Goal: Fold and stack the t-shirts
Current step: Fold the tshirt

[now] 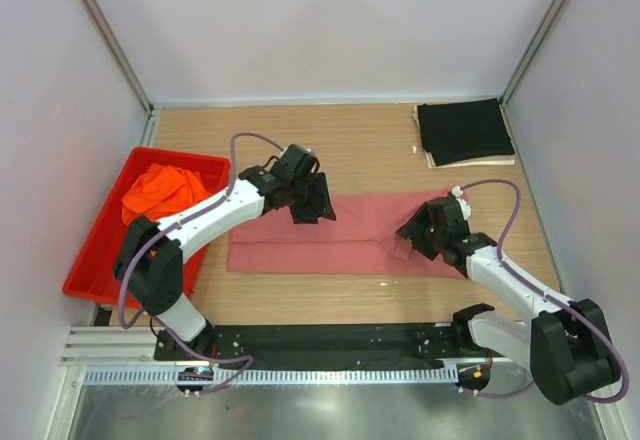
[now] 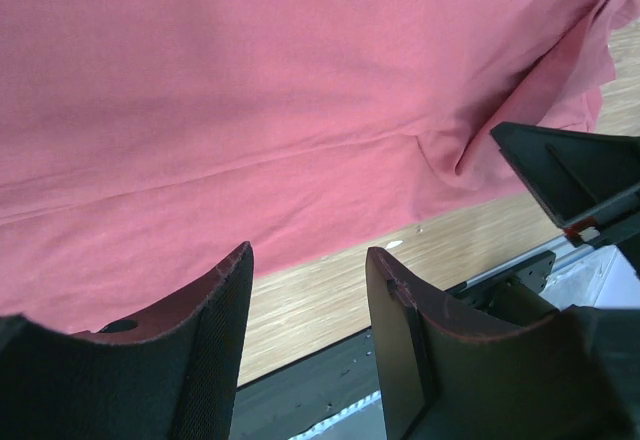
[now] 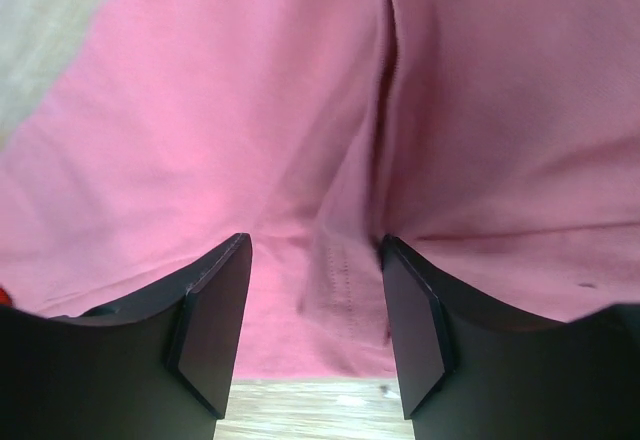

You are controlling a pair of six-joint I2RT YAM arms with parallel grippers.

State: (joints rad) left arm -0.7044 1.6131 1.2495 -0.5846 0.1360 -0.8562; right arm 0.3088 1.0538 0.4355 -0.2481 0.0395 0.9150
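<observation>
The dusty rose-red t-shirt lies as a long flat band across the middle of the wooden table; it fills the left wrist view and the right wrist view. My left gripper hovers open and empty over its far edge. My right gripper is open over the shirt's right part, with a raised hemmed fold between its fingers. The bright orange t-shirt lies crumpled in the red tray at the left. The black t-shirt lies folded at the far right corner.
The black rail with the arm bases runs along the near table edge. White walls stand behind and at both sides. A pale sheet shows under the black shirt.
</observation>
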